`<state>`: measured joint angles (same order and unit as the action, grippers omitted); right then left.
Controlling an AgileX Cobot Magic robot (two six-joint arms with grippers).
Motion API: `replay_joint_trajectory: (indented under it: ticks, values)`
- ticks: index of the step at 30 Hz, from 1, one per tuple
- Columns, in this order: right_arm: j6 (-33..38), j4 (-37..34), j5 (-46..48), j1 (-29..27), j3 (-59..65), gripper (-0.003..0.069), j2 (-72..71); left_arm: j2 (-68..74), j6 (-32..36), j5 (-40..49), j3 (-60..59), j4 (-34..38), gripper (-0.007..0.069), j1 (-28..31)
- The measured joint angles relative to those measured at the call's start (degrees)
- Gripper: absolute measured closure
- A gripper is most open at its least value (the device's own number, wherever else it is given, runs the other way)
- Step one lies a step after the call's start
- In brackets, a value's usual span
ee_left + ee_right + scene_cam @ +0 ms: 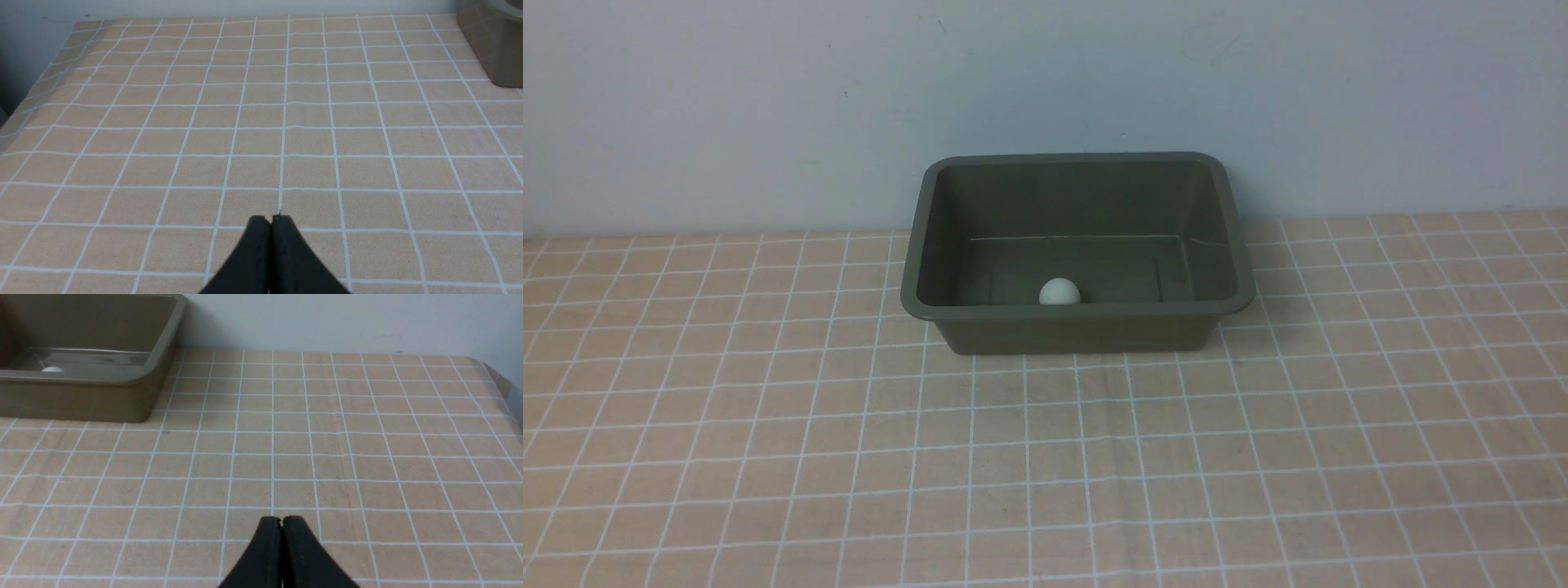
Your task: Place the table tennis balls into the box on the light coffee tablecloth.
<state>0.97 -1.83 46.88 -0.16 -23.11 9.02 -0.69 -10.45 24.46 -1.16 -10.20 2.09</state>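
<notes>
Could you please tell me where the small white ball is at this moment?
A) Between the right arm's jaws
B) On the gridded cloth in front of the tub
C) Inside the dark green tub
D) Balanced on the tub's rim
C: the small plain white ball rests on the floor of the rectangular dark olive-green plastic tub, just behind its near wall.
</notes>
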Motion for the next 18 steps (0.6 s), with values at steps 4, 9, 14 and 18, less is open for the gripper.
replay_joint_trajectory:
  ticks: [4,9,14,18]
  values:
    - [0.00,0.00,0.00,0.00,0.00,0.0676,0.00,0.00,0.00,0.00,0.00,0.00,0.0693,0.00]
    - [0.00,0.00,0.00,0.00,0.00,0.0676,0.00,0.00,0.00,0.00,0.00,0.00,0.0693,0.00]
    - [0.36,0.05,-4.94,0.00,1.63,0.0676,0.00,0.00,0.00,0.00,0.00,0.00,0.0693,0.00]
    - [1.07,-0.02,-14.02,0.00,5.25,0.0676,0.00,0.00,0.00,0.00,0.00,0.00,0.0693,0.00]
